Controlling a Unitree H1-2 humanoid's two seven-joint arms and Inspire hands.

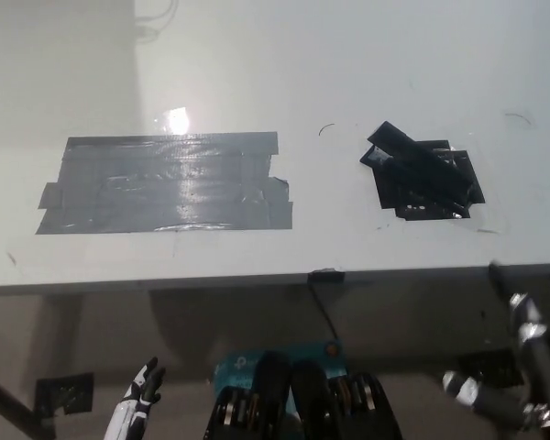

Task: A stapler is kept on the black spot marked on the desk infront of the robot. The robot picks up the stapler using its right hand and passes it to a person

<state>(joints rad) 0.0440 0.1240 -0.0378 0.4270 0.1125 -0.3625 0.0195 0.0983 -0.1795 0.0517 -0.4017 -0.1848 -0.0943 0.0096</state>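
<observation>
A black stapler (405,149) lies slanted across the black tape spot (440,188) on the right part of the white desk (348,73). It is hard to separate from the dark tape beneath it. My black right hand (518,362) hangs below the desk's front edge at the lower right, nearer to me than the stapler, with its fingers apart and nothing in them. At the lower left, my white left hand (137,399) rests low, below the desk edge, and is also empty.
A large grey tape patch (165,183) covers the desk's left half, with a bright glare spot above it. A thin black cable (323,307) hangs from the front edge at the middle. A small black tape piece (64,394) lies on the floor at lower left.
</observation>
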